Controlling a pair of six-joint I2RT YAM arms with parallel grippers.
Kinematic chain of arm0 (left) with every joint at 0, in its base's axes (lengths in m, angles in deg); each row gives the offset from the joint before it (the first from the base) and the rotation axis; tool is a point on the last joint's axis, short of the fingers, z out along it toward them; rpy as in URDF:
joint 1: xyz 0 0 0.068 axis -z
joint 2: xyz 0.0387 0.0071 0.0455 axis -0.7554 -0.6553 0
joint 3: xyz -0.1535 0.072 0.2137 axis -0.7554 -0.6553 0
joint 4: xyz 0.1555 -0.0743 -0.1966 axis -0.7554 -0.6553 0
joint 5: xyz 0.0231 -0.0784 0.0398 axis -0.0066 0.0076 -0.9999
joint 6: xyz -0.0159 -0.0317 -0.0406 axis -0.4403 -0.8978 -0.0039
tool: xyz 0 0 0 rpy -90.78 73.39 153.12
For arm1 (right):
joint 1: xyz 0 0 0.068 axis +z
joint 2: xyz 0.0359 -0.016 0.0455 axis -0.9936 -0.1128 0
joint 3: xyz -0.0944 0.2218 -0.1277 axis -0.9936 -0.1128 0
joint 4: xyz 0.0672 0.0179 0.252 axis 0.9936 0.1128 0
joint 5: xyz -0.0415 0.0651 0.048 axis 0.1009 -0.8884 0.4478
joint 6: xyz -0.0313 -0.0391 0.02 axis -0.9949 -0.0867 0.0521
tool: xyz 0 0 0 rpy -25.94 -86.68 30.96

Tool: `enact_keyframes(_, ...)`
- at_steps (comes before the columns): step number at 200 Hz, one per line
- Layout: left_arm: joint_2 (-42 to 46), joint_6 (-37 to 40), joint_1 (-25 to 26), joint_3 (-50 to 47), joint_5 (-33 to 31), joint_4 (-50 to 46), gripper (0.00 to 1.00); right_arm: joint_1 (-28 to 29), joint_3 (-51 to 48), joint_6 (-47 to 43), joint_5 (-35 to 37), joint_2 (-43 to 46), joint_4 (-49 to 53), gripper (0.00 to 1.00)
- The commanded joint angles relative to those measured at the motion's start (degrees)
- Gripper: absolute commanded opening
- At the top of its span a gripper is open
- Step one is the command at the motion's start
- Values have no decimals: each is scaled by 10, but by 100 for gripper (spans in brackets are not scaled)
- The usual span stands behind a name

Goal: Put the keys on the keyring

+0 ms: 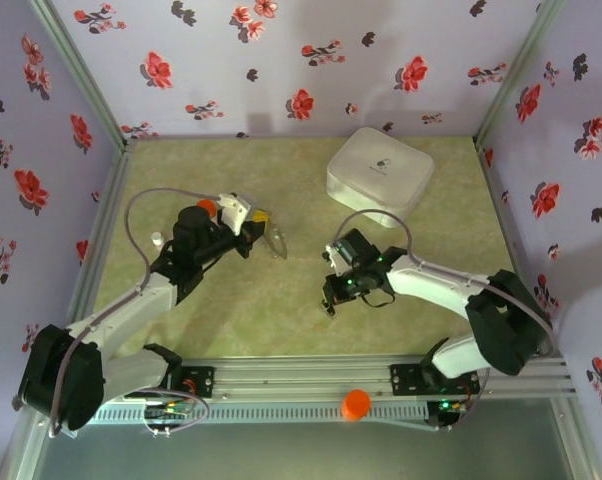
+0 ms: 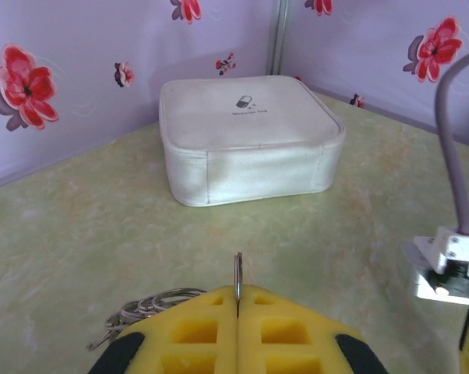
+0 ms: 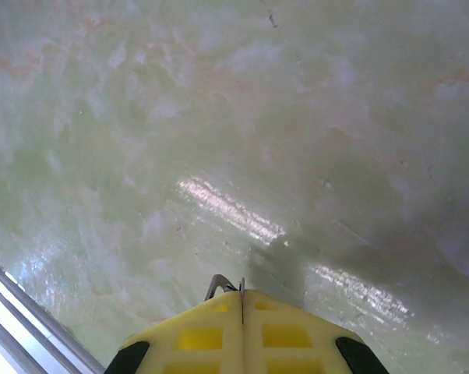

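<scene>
Left gripper [image 2: 238, 294] pinches the keyring [image 2: 238, 271] edge-on, the rest half hidden. Right gripper [image 3: 242, 298] clamps what may be a key [image 3: 218, 285], mostly hidden.

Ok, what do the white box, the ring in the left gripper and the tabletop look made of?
White box: soft leatherette or coated fabric, matte; stitched seams and rounded, slightly saggy walls.
Thin ring pinched in the left gripper: bare metal wire, with a shiny grey glint.
Tabletop: smooth green marbled sheet, probably vinyl or laminate, semi-gloss.
</scene>
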Motion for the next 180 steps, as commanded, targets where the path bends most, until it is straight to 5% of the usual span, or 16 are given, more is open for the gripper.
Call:
enact_keyframes(1, 9, 18, 5, -2, 12, 21, 0, -7, 22, -9, -14, -20, 2, 0)
enact_keyframes(76, 8, 34, 13, 1, 11, 9, 0, -10, 40, -7, -1, -77, -10, 0)
enact_keyframes(127, 9, 38, 15, 1, 11, 6, 0, -11, 42, -8, -10, -86, -8, 14)
enact_keyframes(180, 10, 44, 16, 3, 10, 1, 0, -11, 44, -9, -7, -88, 0, 16)
